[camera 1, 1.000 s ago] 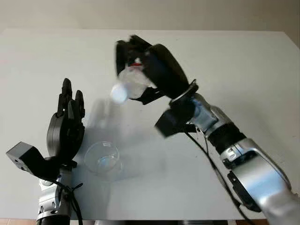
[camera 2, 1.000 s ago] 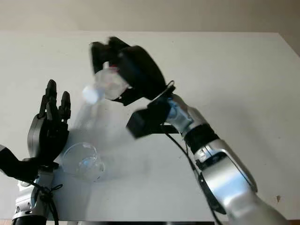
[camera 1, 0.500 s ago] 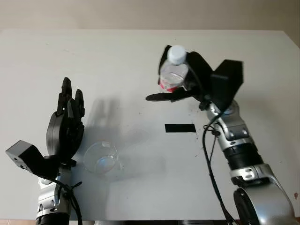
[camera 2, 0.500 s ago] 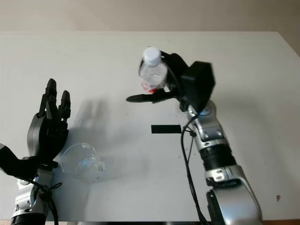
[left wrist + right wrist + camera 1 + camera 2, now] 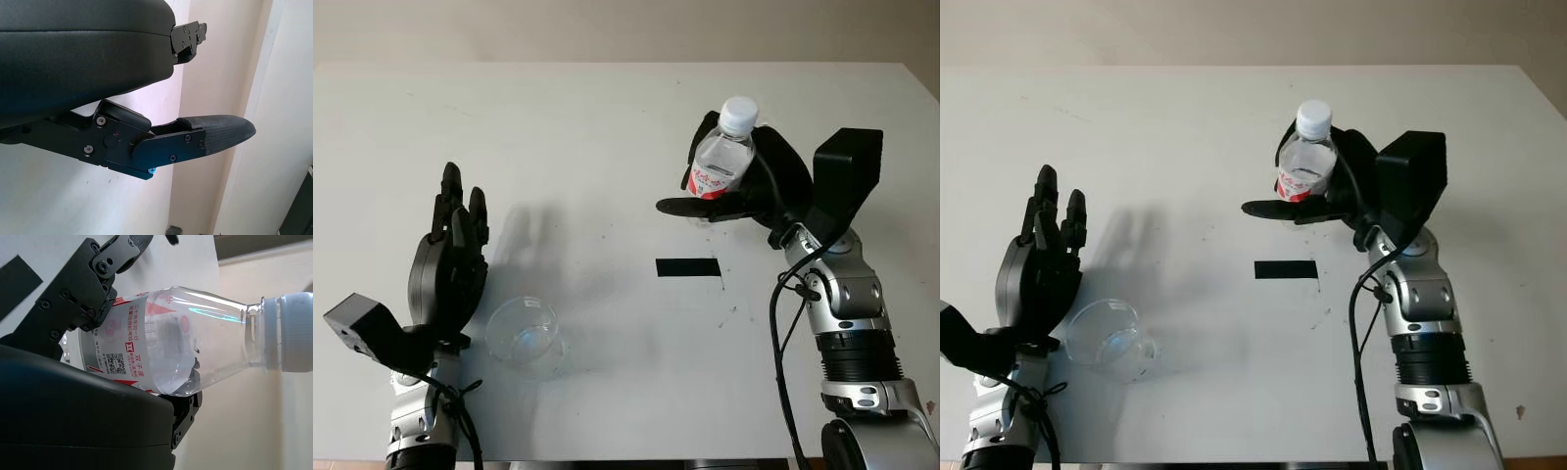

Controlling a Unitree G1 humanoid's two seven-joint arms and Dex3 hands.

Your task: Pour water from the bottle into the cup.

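swung back upright and away to the far right: bottle [image 5: 722, 162], white cap on, gripped in right hand [image 5: 759, 186] fingers. cup [image 5: 523, 332] near left, seemingly holding little water. left hand [image 5: 450, 269] open beside it. pour likely over.

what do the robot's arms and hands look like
Both hands, left hand and right hand, are matte black with smooth shells and jointed fingers. The forearms are silver with black ribbed bands, and thin black cables run along each. A boxy black camera block sits at each wrist.
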